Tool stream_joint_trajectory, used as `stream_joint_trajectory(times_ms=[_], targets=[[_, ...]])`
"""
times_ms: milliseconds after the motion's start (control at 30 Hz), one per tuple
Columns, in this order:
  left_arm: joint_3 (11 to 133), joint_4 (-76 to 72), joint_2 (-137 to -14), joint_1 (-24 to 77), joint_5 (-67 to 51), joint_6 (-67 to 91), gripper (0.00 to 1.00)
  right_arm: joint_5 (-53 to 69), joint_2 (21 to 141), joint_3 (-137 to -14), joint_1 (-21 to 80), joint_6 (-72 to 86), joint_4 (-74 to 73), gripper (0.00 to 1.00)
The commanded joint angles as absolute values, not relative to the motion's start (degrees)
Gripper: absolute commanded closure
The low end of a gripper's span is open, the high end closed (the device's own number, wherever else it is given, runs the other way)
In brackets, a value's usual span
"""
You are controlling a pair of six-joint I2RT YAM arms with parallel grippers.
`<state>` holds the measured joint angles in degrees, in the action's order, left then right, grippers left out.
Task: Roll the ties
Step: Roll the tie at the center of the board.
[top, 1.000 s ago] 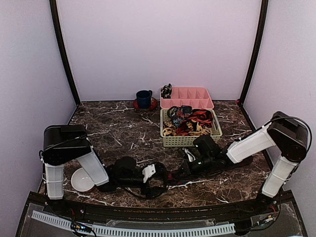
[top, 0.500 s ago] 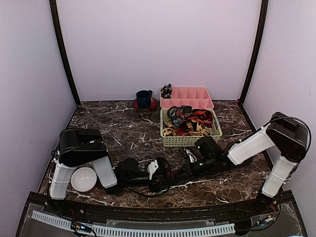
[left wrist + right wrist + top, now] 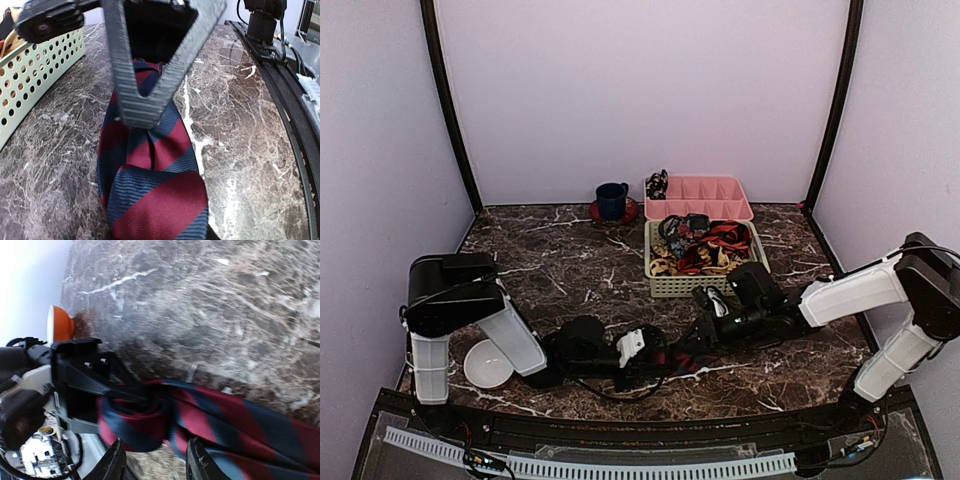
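Observation:
A navy tie with dark red diagonal stripes point(image 3: 672, 357) lies on the marble table between my two grippers. In the left wrist view its near end point(image 3: 155, 200) is folded into a small coil, and a grey finger point(image 3: 145, 75) hovers above the strip. My left gripper point(image 3: 642, 348) is shut on that coil. The right wrist view shows the coil point(image 3: 135, 417) caught in the left gripper's black fingers, with the strip point(image 3: 240, 425) running off to the right. My right gripper point(image 3: 157, 462) stands open right over the tie.
Behind the grippers stands a pale green basket point(image 3: 707, 285) of loose ties, also at the left of the left wrist view point(image 3: 35, 70). A pink divided tray point(image 3: 700, 190) and a blue cup point(image 3: 612, 200) are at the back. A white bowl point(image 3: 487, 363) sits by the left arm.
My left gripper has closed onto the tie's coiled end. My right gripper has moved a little to the right and is still over the tie.

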<state>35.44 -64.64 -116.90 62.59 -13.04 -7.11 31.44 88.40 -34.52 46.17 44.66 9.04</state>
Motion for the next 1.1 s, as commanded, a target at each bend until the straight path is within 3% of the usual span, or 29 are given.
stream_joint_trajectory(times_ms=[0, 433, 633, 733, 833, 933, 1067], targets=[[35.6, -43.1, -117.3, 62.5, -8.6, -12.7, 0.69, 33.5, 88.6, -38.1, 48.0, 46.9, 7.7, 0.58], [36.8, -40.2, -117.5, 62.5, -10.0, -11.9, 0.69, 31.8, 96.7, -42.8, 52.0, 44.4, 3.3, 0.71], [36.9, -40.4, -117.5, 62.4, -10.8, -11.2, 0.69, 29.5, 96.9, -43.0, 52.1, 42.7, 1.1, 1.00], [37.0, -40.9, -117.6, 62.4, -11.3, -10.7, 0.69, 28.7, 96.6, -43.3, 52.0, 42.2, 0.1, 1.00], [37.3, -40.7, -117.9, 62.4, -11.5, -10.7, 0.69, 29.2, 93.9, -42.3, 51.9, 43.4, 1.6, 0.72], [37.2, -40.8, -118.0, 62.4, -11.7, -10.6, 0.69, 30.0, 91.8, -42.2, 52.0, 44.4, 1.8, 0.60], [37.3, -40.9, -118.1, 62.4, -11.7, -10.5, 0.69, 30.5, 92.6, -42.3, 52.6, 44.3, 1.6, 0.61]])
